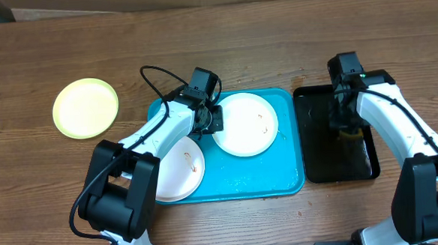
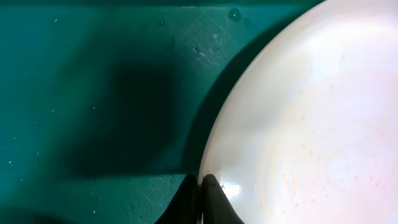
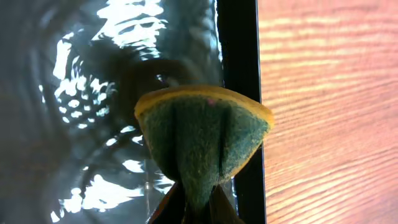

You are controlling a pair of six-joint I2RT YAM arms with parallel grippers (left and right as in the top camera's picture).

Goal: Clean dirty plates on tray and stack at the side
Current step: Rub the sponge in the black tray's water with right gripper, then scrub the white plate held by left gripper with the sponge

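On the turquoise tray (image 1: 267, 176) lie two white plates: one (image 1: 244, 124) at the upper right with small brown marks, and one (image 1: 180, 169) at the lower left, partly under my left arm. A yellow-green plate (image 1: 85, 107) rests on the table at far left. My left gripper (image 1: 213, 121) is at the left rim of the upper plate (image 2: 311, 124). In the left wrist view the gripper (image 2: 200, 186) is shut, one finger over the plate and one over the tray. My right gripper (image 3: 198, 208) is shut on a green-and-yellow sponge (image 3: 199, 134) over wet black surface.
A narrow black tray (image 1: 334, 165) holding water stands right of the turquoise tray, with my right arm (image 1: 383, 110) above it. Bare wooden tabletop (image 1: 275, 44) surrounds both trays.
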